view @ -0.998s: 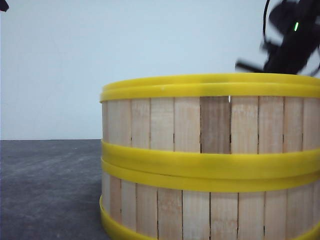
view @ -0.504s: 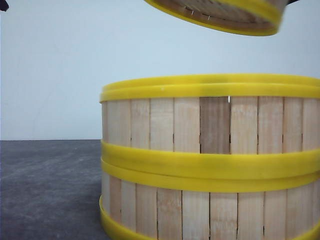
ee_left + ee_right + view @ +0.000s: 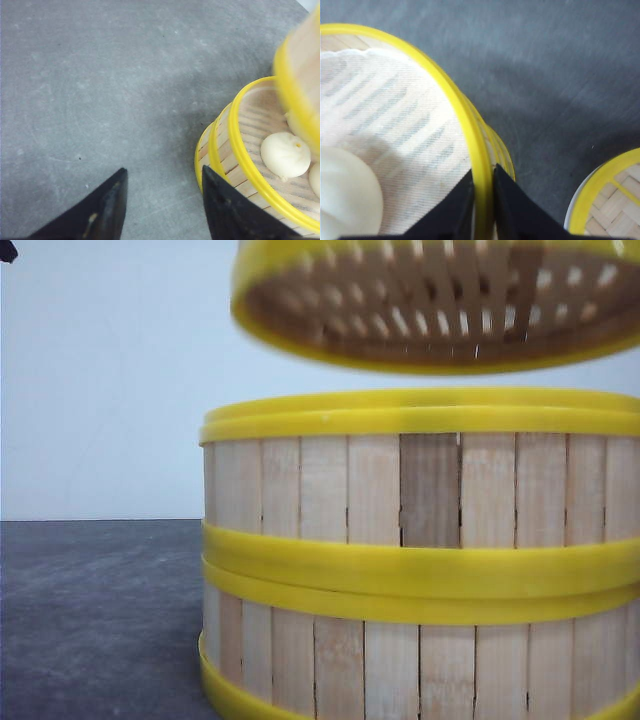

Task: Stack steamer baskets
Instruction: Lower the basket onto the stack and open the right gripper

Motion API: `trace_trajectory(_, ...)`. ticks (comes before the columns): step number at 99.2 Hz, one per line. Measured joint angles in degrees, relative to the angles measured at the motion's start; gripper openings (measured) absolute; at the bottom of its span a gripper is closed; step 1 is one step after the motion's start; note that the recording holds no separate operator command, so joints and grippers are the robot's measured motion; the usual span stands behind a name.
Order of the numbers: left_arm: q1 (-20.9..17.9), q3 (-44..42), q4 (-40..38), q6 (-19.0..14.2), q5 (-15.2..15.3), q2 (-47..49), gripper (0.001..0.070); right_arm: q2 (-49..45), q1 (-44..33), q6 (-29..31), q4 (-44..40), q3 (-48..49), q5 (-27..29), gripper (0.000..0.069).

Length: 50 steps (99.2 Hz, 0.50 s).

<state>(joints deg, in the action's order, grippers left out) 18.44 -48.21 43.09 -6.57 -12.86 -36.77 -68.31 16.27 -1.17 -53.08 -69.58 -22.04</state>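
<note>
Clamped on the yellow rim of the carried steamer basket [image 3: 395, 130], my right gripper [image 3: 482, 200] has one finger inside the wall and one outside, a white bun [image 3: 345, 195] showing on the cloth liner within. From the front, that basket [image 3: 440, 310] hangs in the air above the two-basket stack [image 3: 420, 560], apart from it, its slatted underside in plain sight and a little blurred. Half a second back it was only a tilted edge at the top of the frame, and a second back just the dark arm showed there, so the basket has swung in over the stack and dropped closer. I judge the placing step is nearly due: it wants centring and levelling over the top rim [image 3: 420, 412] before I lower it. My left gripper [image 3: 162, 200] stands spread and empty just beside the stack, over the grey table [image 3: 100, 75], with buns [image 3: 285, 155] visible in the top basket. Another basket [image 3: 610, 200] sits off to the side; whether it holds buns I cannot make out.
</note>
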Motion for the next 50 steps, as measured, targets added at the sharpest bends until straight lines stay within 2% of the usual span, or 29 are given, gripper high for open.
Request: trace_trajectory(50,0.0,0.0,0.1,0.2,0.0,0.0,0.0275,-0.3,4.7,-0.2,4.5,1.9,4.9,0.0032)
